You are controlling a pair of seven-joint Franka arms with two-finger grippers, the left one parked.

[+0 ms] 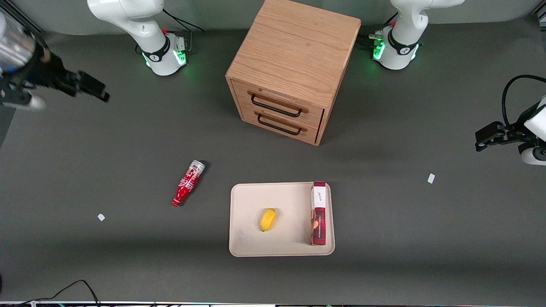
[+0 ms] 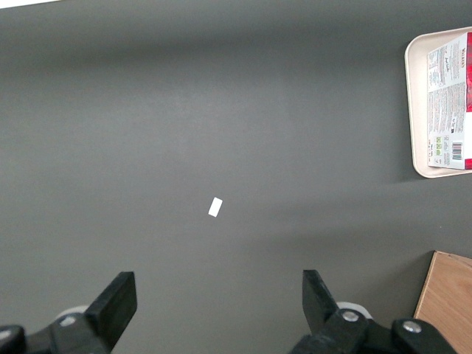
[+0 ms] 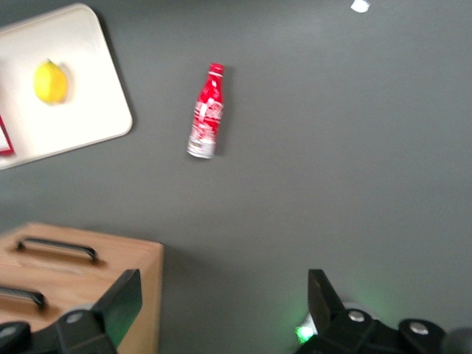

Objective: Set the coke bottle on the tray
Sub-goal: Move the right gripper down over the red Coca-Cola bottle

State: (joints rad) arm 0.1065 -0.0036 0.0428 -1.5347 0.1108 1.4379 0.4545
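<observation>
The coke bottle lies on its side on the dark table, beside the tray on the working arm's side, silver base pointing away from the front camera. It also shows in the right wrist view. The beige tray sits near the table's middle, nearer the front camera than the wooden cabinet; it also shows in the right wrist view. My right gripper is open and empty, raised above the working arm's end of the table, well away from the bottle and farther from the front camera. Its fingers stand wide apart in the wrist view.
A yellow lemon and a red-and-white box lie on the tray. A wooden two-drawer cabinet stands farther from the front camera than the tray. Small white tape bits lie on the table.
</observation>
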